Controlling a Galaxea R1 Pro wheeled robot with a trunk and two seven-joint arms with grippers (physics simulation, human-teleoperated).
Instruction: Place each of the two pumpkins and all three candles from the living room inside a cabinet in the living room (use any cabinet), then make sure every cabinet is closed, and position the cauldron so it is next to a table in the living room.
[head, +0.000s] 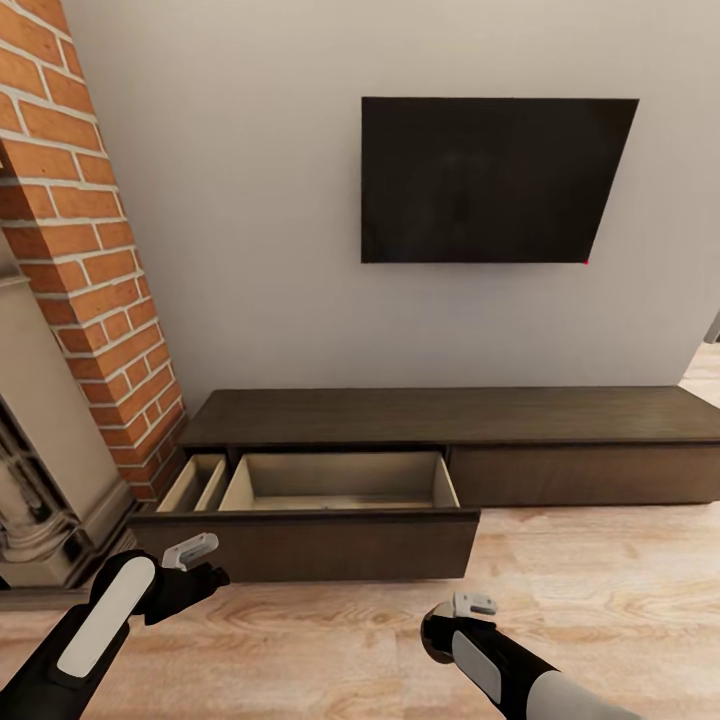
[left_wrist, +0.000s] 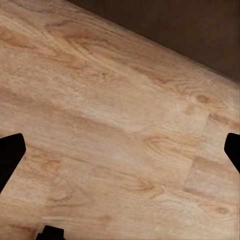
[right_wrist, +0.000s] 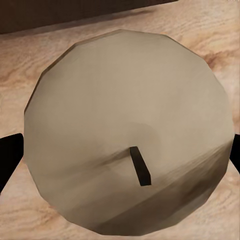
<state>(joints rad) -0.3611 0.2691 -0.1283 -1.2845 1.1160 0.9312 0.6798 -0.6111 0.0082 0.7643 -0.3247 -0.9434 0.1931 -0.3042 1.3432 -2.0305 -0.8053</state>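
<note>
The cabinet (head: 450, 415), a long low dark brown unit, runs along the wall ahead. Its wide left drawer (head: 340, 480) is pulled out, showing a pale wood interior. A candle (right_wrist: 125, 100), pale grey with a rounded top and a short dark wick, sits between the fingers of my right gripper (right_wrist: 122, 155). In the head view that right gripper (head: 440, 632) hangs over the floor in front of the drawer's right end. My left gripper (head: 207, 577) is open by the drawer front's lower left corner, with bare floorboards between its fingertips (left_wrist: 10, 155).
A black TV (head: 490, 180) hangs on the wall above the cabinet. A brick chimney breast (head: 80, 250) and a pale fireplace surround (head: 40, 480) stand close on the left. Light wood floor (head: 600, 580) stretches to the right in front of the cabinet.
</note>
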